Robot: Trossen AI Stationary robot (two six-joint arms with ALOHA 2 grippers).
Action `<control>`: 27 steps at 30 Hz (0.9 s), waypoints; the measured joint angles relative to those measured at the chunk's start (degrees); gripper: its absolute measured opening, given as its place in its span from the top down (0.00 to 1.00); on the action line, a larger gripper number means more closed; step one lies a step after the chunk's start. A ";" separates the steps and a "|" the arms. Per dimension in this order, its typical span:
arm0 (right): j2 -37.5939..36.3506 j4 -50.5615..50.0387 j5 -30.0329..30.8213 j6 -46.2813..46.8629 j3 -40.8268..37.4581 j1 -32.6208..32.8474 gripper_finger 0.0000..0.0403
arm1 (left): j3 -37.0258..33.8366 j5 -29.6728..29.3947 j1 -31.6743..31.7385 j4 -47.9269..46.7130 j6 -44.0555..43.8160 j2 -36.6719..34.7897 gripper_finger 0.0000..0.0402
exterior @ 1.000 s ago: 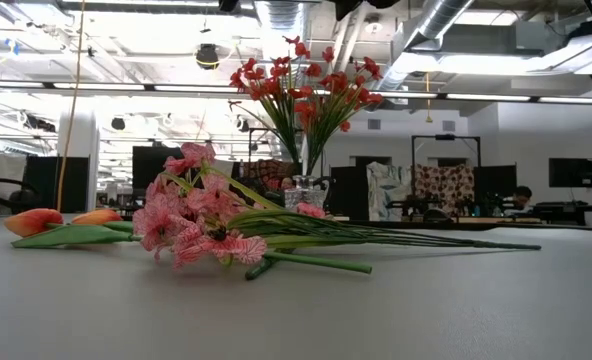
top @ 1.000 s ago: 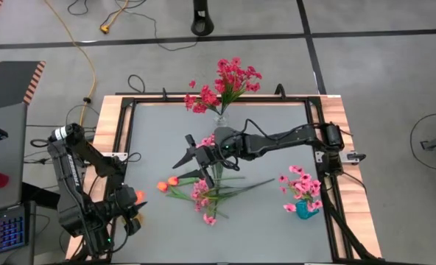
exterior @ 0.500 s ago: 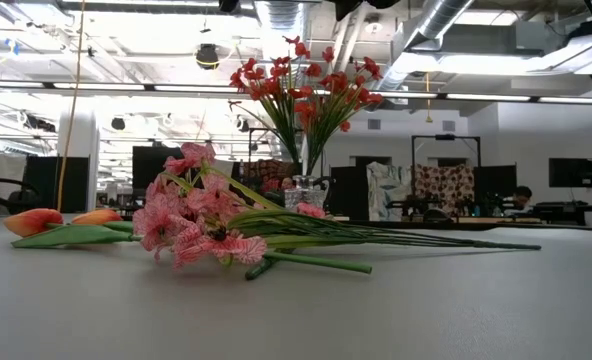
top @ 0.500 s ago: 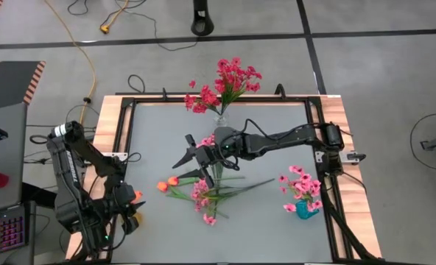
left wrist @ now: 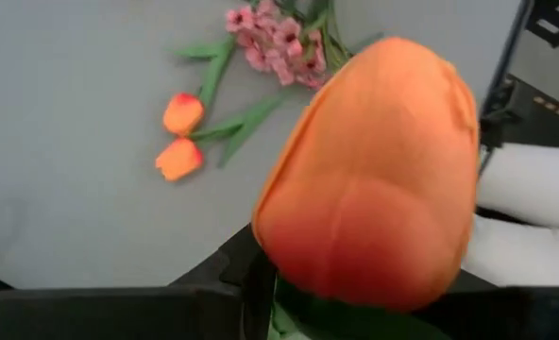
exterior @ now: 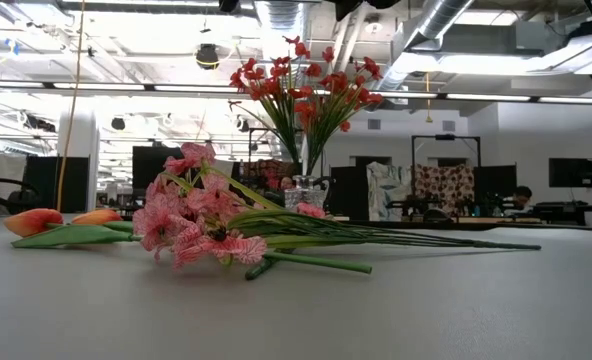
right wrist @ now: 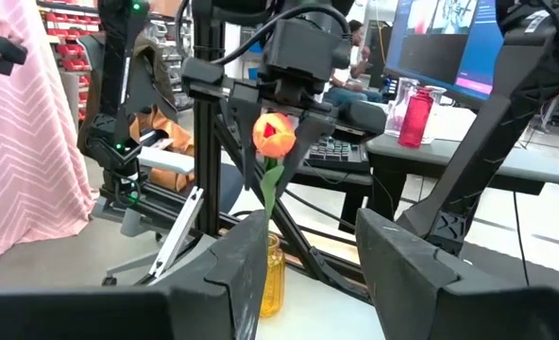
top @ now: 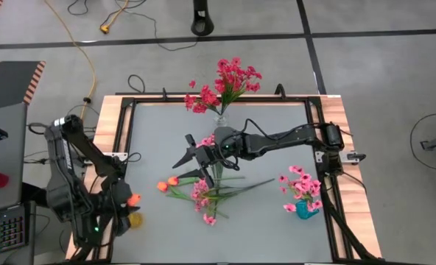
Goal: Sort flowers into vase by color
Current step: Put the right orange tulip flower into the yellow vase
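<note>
My left gripper [top: 127,208] is at the table's near left corner, shut on an orange tulip [top: 133,199] that stands over a small yellow vase [top: 135,218]; the right wrist view shows its bud [right wrist: 275,135] and its stem running down to the vase [right wrist: 272,274]. My right gripper [top: 183,158] is open and empty above the table's middle. Below and beside it lies a pile of two orange tulips [top: 166,183] and pink sprays [top: 203,197], flat on the table. My left gripper has the orange tulip between its fingers just below the bud [left wrist: 303,312]; the bud [left wrist: 374,179] fills the wrist view and hides the place of contact. The tulip stands upright, its stem [right wrist: 268,194] reaching down toward the yellow vase.
A clear glass vase [top: 219,119] with magenta-red flowers [top: 225,85] stands at the far edge. A teal vase [top: 304,210] with pink flowers [top: 300,185] stands near the right edge. A black frame [top: 127,140] runs round the grey table top.
My left arm has drawn back toward the table's left edge, and the tulip has shifted slightly toward the near edge with it. The yellow vase, covered before, now shows beneath the tulip.
</note>
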 joint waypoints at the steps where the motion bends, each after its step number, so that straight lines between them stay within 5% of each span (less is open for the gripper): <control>1: 0.00 0.00 -0.02 0.00 0.00 0.00 0.53 | 0.00 0.41 -0.09 0.19 -0.02 -0.39 0.72; 13: 0.00 0.00 0.00 0.13 0.00 0.00 0.53 | 0.02 3.03 -1.65 2.41 0.14 -4.29 0.72; 27: 0.00 0.00 0.00 0.11 0.00 0.00 0.53 | 0.04 9.41 -1.65 3.15 -10.75 -4.49 0.67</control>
